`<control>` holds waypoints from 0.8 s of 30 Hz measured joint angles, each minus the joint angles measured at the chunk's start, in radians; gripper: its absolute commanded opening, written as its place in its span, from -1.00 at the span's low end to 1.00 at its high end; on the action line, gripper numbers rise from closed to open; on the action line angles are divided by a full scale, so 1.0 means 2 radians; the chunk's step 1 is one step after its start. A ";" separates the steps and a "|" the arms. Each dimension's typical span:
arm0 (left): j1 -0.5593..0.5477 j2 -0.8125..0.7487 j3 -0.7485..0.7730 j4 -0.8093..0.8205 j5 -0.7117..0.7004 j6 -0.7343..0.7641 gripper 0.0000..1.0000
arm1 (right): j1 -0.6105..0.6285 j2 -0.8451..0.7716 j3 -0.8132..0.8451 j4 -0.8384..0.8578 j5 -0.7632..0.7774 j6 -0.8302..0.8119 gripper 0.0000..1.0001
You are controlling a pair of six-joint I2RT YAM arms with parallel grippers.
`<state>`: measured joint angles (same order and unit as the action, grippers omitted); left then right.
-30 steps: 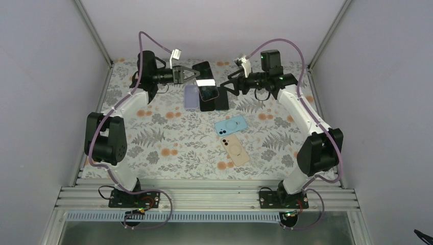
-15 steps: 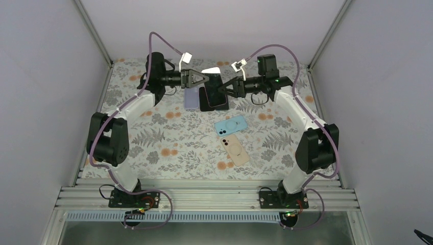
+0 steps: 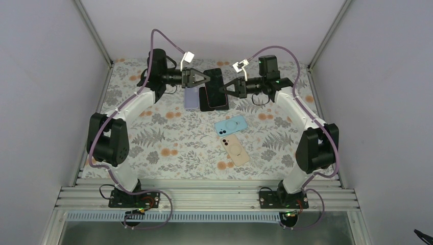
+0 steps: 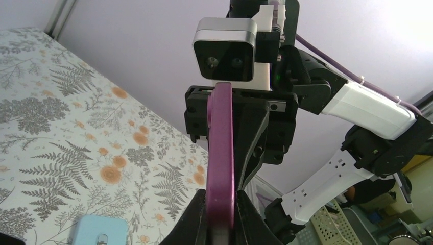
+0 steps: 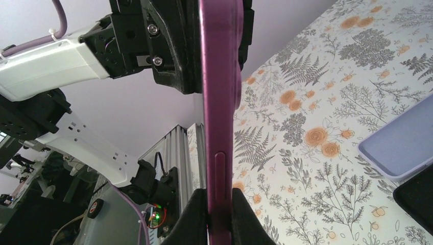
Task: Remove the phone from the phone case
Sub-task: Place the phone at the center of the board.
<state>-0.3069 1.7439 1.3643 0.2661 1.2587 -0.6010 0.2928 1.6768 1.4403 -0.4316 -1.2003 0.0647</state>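
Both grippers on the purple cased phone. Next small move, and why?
Probably a short pry: the left gripper holds firm while the right gripper bends its end of the case back. Both are shut on opposite ends of the cased phone, which is lifted off the table, and no part of the case looks peeled yet.

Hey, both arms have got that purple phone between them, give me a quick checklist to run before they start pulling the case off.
1. Left gripper shut on the cased phone: ok.
2. Right gripper shut on its opposite side: ok.
3. Cased phone held up off the table: ok.
4. Phone already loosened from its case: cannot tell, both wrist views show it only edge-on.
5. Space underneath free in case of a drop: not ok, the lavender case and a black device lie below.
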 measured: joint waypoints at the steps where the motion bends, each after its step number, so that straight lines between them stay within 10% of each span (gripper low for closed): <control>1: 0.000 0.000 0.002 -0.005 0.000 0.004 -0.36 | 0.000 0.000 0.000 0.001 0.000 0.000 -0.92; 6: -0.003 0.003 0.021 -0.038 -0.027 0.028 0.97 | -0.002 0.000 -0.005 0.003 0.010 0.001 -0.92; 24: -0.005 0.013 0.045 -0.119 -0.090 0.073 1.00 | -0.128 0.110 -0.016 -0.021 0.123 -0.040 -0.92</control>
<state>-0.3164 1.7691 1.4536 0.0280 1.0790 -0.4553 0.0368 1.8965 1.4075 -0.4732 -0.9550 -0.0147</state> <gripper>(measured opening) 0.999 0.054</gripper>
